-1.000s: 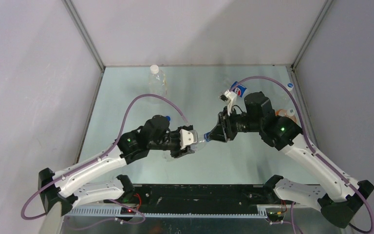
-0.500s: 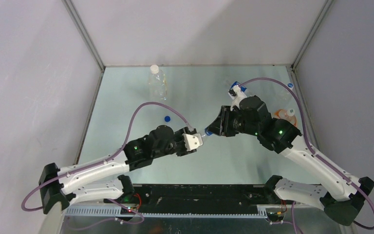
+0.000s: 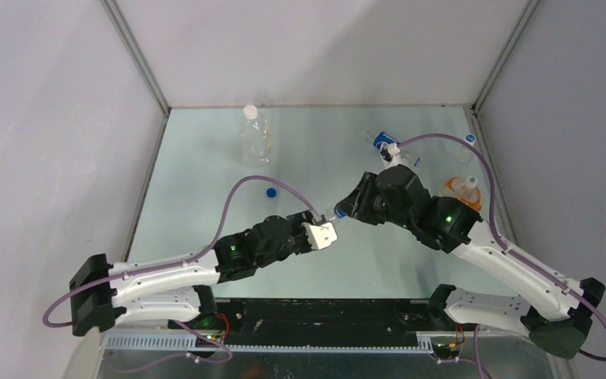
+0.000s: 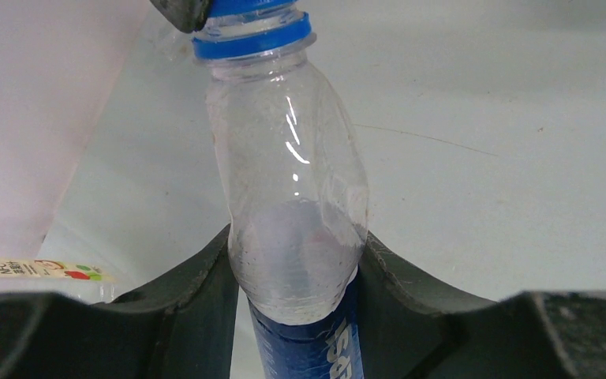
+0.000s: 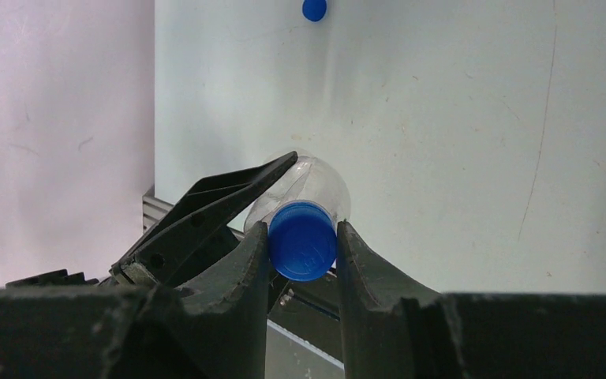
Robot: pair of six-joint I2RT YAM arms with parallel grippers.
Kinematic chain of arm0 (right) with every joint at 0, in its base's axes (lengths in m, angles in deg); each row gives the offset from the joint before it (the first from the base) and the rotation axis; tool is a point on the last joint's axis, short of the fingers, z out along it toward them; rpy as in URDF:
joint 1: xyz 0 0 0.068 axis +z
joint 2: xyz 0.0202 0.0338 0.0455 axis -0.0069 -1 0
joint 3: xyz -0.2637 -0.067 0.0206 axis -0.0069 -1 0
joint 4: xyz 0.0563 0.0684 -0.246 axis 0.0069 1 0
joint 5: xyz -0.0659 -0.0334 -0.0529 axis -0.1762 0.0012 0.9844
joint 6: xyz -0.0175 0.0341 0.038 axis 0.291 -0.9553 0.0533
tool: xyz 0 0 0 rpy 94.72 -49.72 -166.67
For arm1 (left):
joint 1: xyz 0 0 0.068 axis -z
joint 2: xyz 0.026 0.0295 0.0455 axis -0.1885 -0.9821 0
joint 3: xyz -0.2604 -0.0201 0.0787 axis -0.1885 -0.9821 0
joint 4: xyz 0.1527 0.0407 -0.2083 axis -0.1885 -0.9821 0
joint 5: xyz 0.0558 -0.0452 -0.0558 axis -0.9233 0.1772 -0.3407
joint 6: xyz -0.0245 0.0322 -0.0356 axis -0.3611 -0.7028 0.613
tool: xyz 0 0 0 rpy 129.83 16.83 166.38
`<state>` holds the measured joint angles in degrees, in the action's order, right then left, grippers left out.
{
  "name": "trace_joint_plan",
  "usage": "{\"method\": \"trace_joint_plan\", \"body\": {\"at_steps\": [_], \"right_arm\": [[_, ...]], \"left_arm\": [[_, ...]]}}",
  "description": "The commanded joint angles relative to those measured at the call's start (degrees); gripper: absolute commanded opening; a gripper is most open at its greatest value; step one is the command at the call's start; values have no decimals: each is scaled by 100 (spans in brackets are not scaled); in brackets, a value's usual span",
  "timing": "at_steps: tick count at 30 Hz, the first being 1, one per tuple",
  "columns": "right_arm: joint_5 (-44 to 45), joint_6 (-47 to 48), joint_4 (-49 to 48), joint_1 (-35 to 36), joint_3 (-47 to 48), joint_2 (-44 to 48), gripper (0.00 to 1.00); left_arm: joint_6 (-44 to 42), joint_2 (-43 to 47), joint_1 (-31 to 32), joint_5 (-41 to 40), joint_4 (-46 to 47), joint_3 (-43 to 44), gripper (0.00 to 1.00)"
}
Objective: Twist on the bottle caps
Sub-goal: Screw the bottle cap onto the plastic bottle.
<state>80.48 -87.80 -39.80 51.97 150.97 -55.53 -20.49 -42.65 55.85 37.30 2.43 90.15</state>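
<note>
left fingers (image 4: pixel 197 304) pinching the clear bottle (image 4: pixel 288 181) by its body, right fingers (image 5: pixel 363 272) squeezing the blue cap (image 5: pixel 303 241) on its neck, over mid bench (image 3: pixel 205 158)

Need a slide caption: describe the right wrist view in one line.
Right hand closed on a blue cap at the mouth of a clear bottle, a loose blue cap on the table beyond.

We get only part of white lettering, maybe "SP", on the blue label (image 4: pixel 309 349) of the clear bottle (image 4: pixel 292 197). Print on the white label (image 4: pixel 24 268) is too small to read.
</note>
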Motion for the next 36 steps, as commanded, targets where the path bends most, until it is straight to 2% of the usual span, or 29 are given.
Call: {"method": "trace_joint_plan", "body": {"at_steps": [1,2,3,4,5,7,10,12,16,17,23,27,32,36], "right_arm": [[-82,-264,181,273,4,14,22],[-54,-152,154,274,2,46,26],[-4,-81,77,281,3,102,36],[21,52,-17,276,0,180,41],[85,109,-59,280,-1,221,52],[182,260,-154,281,-4,348,64],[239,788,-351,283,2,550,81],[254,1173,-464,283,-4,701,86],[112,2101,-707,278,2,1069,90],[-5,2652,-780,264,-1,1206,90],[-1576,5032,-350,-49,1,1801,90],[-2590,6335,34,-453,-3,2041,87],[-4122,7636,427,-1159,-4,2065,83],[-5120,8103,572,-1478,-4,1941,78]], "left_arm": [[6,114,104,-14,1683,-14,0],[38,104,105,13,1667,-39,0],[68,77,102,27,1668,-84,0],[130,64,104,30,1669,-105,0],[187,25,104,10,1674,-158,0],[261,-38,97,-31,1723,-261,0],[382,-194,88,26,1662,-331,0],[483,-265,72,159,1584,-347,0],[814,-323,-111,723,1370,-336,0],[925,-325,-175,914,1226,-314,0],[1363,-326,-1158,3900,760,-27,0],[1282,-309,-1445,5086,262,256,0],[945,-235,-1521,5756,-475,562,0],[598,-264,-1527,6166,-1060,843,0]]}}
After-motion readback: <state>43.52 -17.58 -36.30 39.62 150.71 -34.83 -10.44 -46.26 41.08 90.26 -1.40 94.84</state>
